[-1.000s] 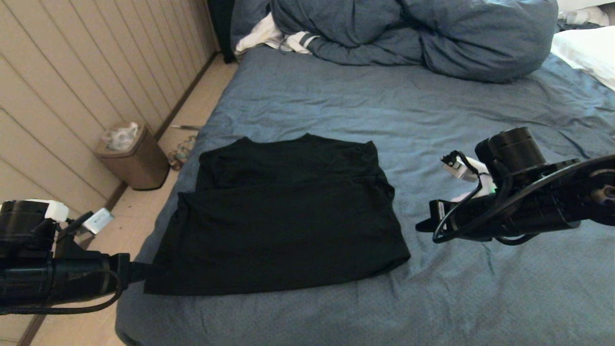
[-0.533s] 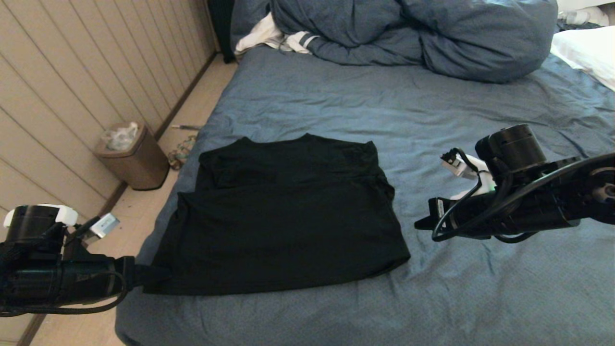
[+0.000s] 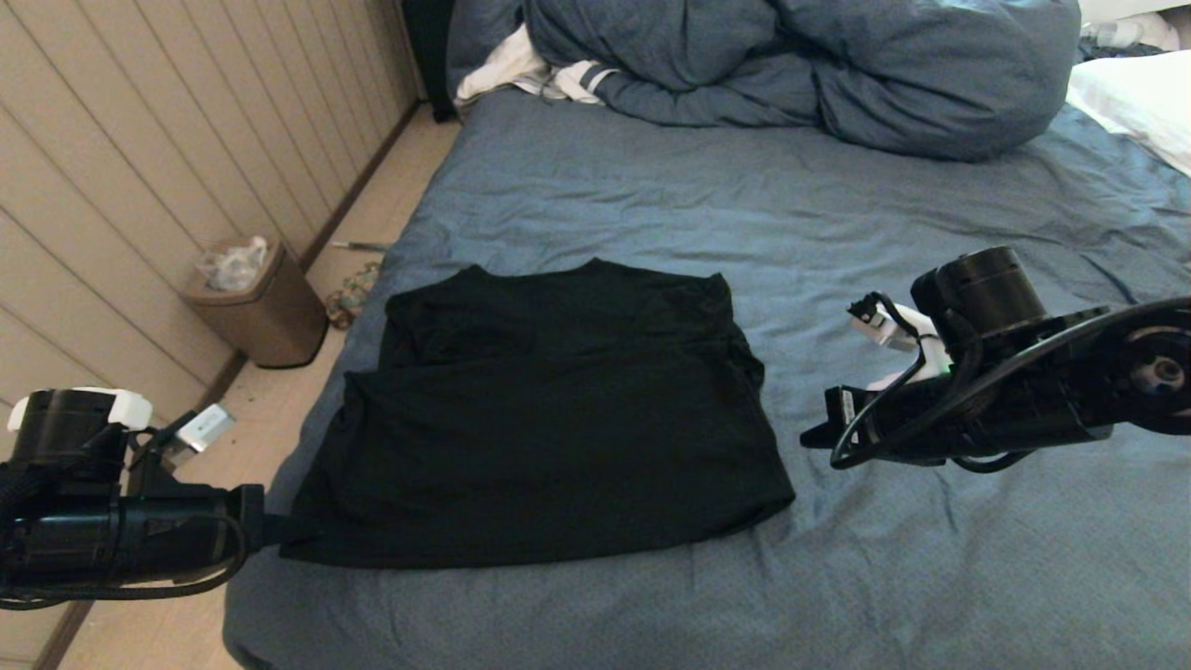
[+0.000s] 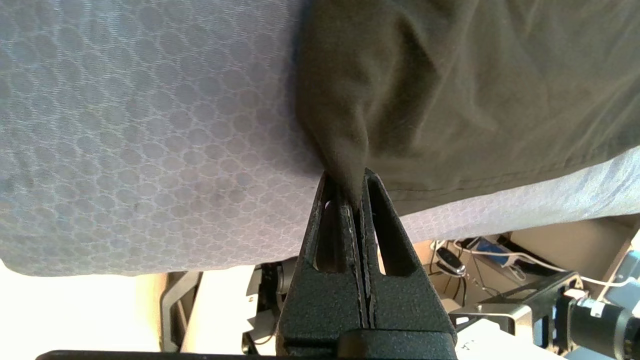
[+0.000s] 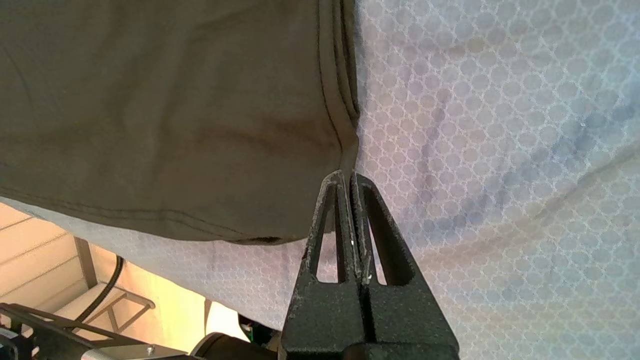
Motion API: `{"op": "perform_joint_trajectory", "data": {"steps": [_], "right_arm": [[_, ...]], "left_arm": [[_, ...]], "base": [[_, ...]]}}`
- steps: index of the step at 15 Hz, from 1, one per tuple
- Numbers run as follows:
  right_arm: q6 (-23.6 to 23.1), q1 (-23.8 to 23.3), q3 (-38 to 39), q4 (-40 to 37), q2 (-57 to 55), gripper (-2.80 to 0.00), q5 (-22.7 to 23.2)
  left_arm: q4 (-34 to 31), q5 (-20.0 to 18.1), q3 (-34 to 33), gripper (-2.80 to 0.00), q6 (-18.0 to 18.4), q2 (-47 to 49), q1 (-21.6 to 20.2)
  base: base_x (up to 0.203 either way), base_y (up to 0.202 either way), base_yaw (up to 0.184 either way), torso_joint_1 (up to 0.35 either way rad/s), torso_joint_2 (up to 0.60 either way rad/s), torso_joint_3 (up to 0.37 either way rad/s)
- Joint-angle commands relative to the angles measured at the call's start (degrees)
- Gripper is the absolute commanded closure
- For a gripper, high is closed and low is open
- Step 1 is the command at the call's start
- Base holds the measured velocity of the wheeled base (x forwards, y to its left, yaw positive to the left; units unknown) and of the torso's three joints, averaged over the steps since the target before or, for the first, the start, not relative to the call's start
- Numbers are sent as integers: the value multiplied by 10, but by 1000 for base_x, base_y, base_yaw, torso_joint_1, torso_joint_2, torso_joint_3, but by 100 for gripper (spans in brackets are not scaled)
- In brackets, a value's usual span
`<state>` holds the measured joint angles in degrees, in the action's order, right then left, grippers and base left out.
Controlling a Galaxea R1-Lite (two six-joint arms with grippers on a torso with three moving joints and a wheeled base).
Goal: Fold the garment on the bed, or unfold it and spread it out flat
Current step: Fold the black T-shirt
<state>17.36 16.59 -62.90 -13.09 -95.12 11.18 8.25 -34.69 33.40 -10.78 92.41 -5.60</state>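
The garment [image 3: 549, 437] is a plain black T-shirt lying partly folded on the bed [image 3: 837, 233], near its left side. My left gripper [image 3: 279, 530] is at the shirt's near left corner, out over the bed's edge. In the left wrist view this gripper [image 4: 354, 182] is shut on the garment [image 4: 475, 90], with cloth drawn up into a peak between the jaws. My right gripper [image 3: 805, 437] hovers beside the shirt's near right corner. Its jaws [image 5: 346, 172] are shut, with the tips level with the edge of the garment [image 5: 165, 110]; I cannot tell whether any cloth is pinched.
A bunched blue duvet [image 3: 819, 65] and a white striped cloth [image 3: 549, 74] lie at the head of the bed. A white pillow [image 3: 1135, 102] sits at the far right. A brown bin [image 3: 256, 302] stands on the floor by the panelled wall.
My left gripper has closed on the shirt's near left corner. The right arm has barely shifted, and the shirt lies as before.
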Motion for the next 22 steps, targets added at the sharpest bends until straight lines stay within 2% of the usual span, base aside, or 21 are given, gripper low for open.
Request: {"op": "perform_joint_trajectory", "data": {"steps": [1, 6, 7, 14, 19, 20, 22], "right_arm": [[0, -1, -1, -1, -9, 0, 0], [2, 4, -6, 16, -30, 0, 2], [2, 7, -6, 17, -38, -280, 3], [3, 20, -9, 16, -67, -280, 4], [3, 48, -40, 15, -107, -280, 3], [3, 53, -41, 14, -109, 0, 4], [2, 64, -36, 15, -118, 0, 1]], "left_arm": [[1, -3, 0, 0, -1, -2, 1], [1, -3, -1, 0, -2, -1, 1], [1, -3, -1, 0, -2, 1, 1], [1, -3, -4, 0, -2, 2, 2], [1, -2, -8, 0, -2, -5, 3], [1, -2, -7, 0, -2, -3, 3], [1, -2, -7, 0, -2, -3, 5]], "base": [[0, 0, 0, 0, 0, 0], [0, 0, 0, 0, 0, 0], [0, 0, 0, 0, 0, 0], [0, 0, 0, 0, 0, 0], [0, 0, 0, 0, 0, 0], [0, 0, 0, 0, 0, 0], [0, 0, 0, 0, 0, 0]]}}
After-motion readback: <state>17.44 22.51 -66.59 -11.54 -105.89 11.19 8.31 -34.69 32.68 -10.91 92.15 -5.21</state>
